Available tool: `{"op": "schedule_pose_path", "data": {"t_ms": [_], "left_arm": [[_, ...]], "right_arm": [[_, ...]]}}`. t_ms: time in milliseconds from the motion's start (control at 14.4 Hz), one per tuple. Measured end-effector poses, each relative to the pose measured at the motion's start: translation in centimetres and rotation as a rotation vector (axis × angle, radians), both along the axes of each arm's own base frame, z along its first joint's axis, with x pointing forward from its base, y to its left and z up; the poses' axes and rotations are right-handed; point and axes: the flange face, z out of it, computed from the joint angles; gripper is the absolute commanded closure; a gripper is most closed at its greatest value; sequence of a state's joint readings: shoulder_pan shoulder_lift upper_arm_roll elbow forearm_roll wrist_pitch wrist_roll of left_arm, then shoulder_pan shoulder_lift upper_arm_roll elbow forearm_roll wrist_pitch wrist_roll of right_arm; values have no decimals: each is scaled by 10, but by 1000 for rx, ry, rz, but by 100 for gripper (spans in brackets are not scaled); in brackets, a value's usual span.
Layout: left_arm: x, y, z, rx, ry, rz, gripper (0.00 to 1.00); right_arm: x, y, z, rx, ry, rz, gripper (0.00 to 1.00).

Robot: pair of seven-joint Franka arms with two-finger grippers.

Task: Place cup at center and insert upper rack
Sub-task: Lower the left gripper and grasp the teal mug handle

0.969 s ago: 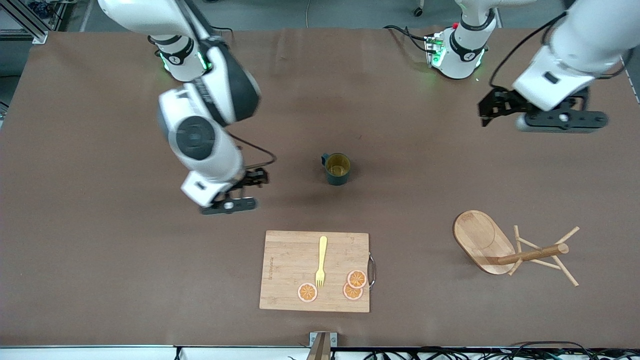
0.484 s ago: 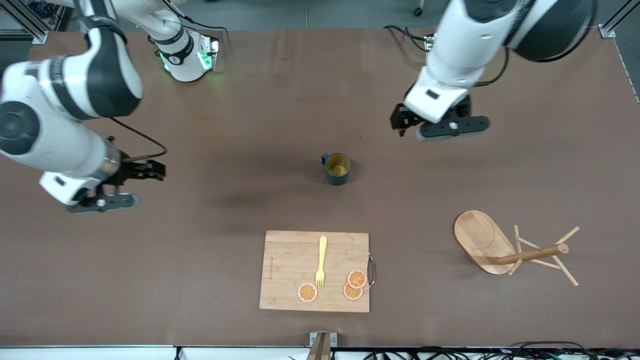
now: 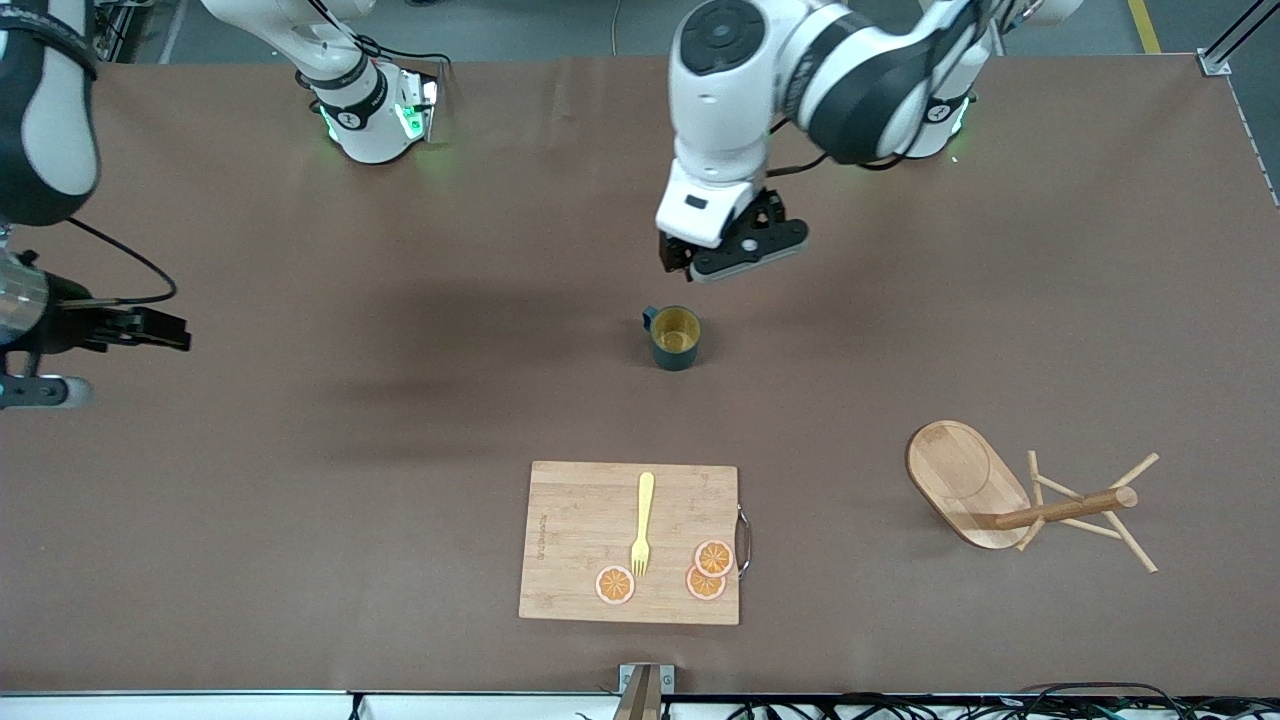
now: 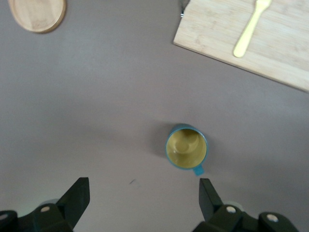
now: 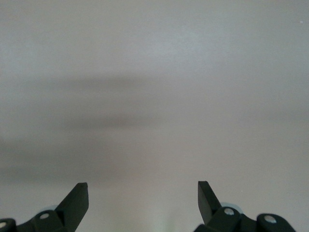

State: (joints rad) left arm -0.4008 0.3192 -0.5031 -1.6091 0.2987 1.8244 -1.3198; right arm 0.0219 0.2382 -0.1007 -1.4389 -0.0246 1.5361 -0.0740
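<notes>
The dark teal cup stands upright at the middle of the table, handle toward the right arm's base; it also shows in the left wrist view. The wooden mug tree lies tipped on its side toward the left arm's end, nearer to the front camera than the cup; its oval base shows in the left wrist view. My left gripper is open and empty over the bare table just beside the cup, on the bases' side. My right gripper is open and empty over bare table at the right arm's end.
A rectangular wooden cutting board lies nearer to the front camera than the cup, with a yellow fork and three orange slices on it. Board and fork also show in the left wrist view.
My left arm has swung from its end of the table in to beside the cup. My right arm has drawn away from the middle to its end of the table. Cup and mug tree have not moved.
</notes>
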Motion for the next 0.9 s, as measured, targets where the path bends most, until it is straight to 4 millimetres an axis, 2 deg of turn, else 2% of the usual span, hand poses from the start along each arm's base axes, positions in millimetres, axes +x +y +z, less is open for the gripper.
{"op": "schedule_pose_path", "data": {"t_ms": [277, 484, 623, 900], "left_arm": [[-52, -67, -86, 128, -137, 63, 0], [-88, -103, -149, 176, -208, 81, 0], [-104, -119, -182, 210, -238, 80, 0], [-135, -134, -243, 313, -409, 133, 0]], "right_arm": [[-2, -11, 9, 0, 0, -19, 0], [-4, -10, 13, 1, 9, -18, 0], [-5, -8, 19, 4, 15, -14, 0], [-11, 4, 22, 11, 64, 3, 0]]}}
